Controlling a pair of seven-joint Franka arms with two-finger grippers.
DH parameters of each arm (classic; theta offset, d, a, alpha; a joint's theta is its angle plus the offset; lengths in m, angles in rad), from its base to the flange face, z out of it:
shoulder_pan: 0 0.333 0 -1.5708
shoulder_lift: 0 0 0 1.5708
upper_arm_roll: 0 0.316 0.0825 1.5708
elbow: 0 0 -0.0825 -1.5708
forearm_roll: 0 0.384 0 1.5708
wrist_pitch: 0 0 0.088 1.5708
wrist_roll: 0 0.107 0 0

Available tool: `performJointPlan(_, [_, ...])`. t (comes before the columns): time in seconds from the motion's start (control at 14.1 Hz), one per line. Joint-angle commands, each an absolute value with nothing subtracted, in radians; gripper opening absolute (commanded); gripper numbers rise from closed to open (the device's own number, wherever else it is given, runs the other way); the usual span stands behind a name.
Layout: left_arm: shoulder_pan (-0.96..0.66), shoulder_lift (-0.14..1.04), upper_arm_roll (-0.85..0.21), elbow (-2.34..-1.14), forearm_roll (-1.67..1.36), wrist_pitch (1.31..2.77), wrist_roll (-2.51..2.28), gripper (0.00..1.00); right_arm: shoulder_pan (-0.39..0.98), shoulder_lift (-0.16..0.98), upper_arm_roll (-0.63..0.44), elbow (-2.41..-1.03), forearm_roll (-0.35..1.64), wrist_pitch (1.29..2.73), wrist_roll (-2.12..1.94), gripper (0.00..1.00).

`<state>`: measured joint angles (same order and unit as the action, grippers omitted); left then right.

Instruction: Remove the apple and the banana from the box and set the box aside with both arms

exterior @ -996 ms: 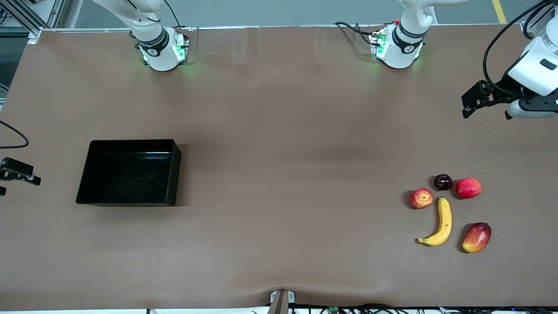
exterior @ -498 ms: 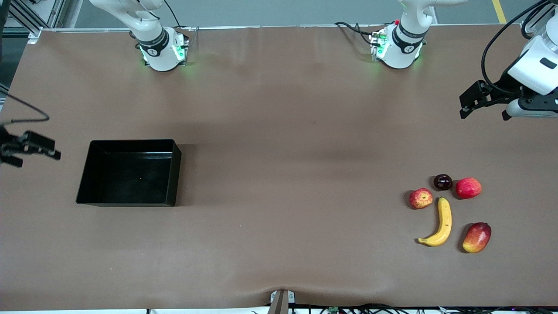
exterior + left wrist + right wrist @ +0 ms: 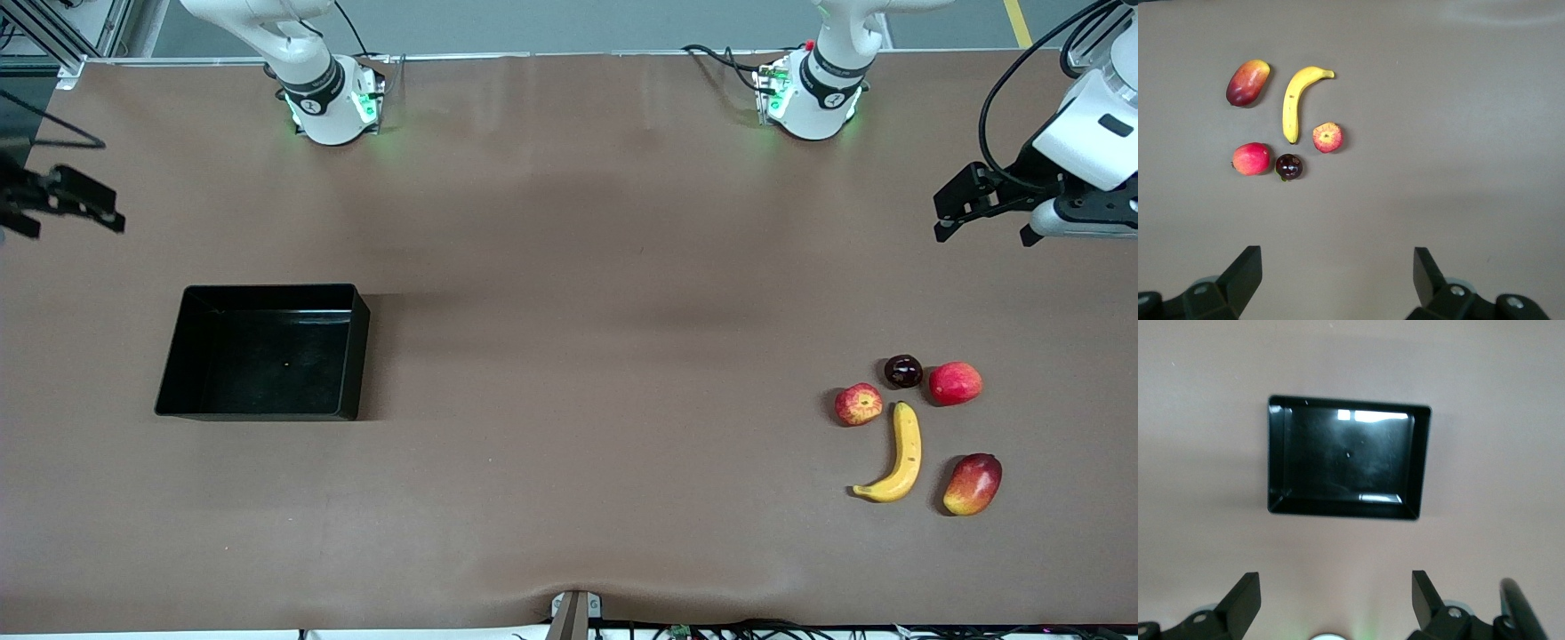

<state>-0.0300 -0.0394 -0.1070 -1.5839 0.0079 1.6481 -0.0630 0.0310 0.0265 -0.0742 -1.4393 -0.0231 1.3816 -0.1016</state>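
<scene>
The black box [image 3: 360, 354] stands empty toward the right arm's end of the table and shows in the right wrist view [image 3: 1422, 463]. The yellow banana [image 3: 900, 455] and the streaked apple [image 3: 858, 404] lie toward the left arm's end and show in the left wrist view as banana [image 3: 1293, 100] and apple [image 3: 1327, 137]. My left gripper [image 3: 982, 236] hangs open and empty over bare table at that end, apart from the fruits; its own view [image 3: 1337, 253] shows it too. My right gripper [image 3: 73, 228] hangs open and empty over the table's edge, apart from the box; its own view [image 3: 1336, 577] shows it too.
A dark purple round fruit [image 3: 902, 371], a plain red fruit [image 3: 955, 383] and a mango [image 3: 972, 484] lie close around the banana and apple. Both arm bases [image 3: 333, 107] stand along the table's edge farthest from the front camera. Brown cloth covers the table.
My right gripper has swung from beside the box up toward the robots' edge of the table. My left gripper has shifted slightly. Box and fruits have not moved.
</scene>
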Motion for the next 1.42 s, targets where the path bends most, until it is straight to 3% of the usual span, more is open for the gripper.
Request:
performJointPlan(0.0, [-0.031,-0.064,-0.114,-1.598,-0.011,1.654,-0.061,1.0,-0.047,-0.032,-0.078,-1.513,-0.04,1.393,-0.103,1.0])
performJointPlan(0.5, [-0.026,-0.054,-0.109,-1.597,0.009,1.598,-0.061,1.0,-0.066,-0.048,-0.072,-1.562,-0.023,1.511,-0.103,1.0])
performJointPlan(1.35, [-0.018,-0.052,-0.1,-1.568,0.061,1.545,-0.083,1.0,-0.04,-0.057,-0.061,-1.559,-0.023,1.457,-0.103,1.0])
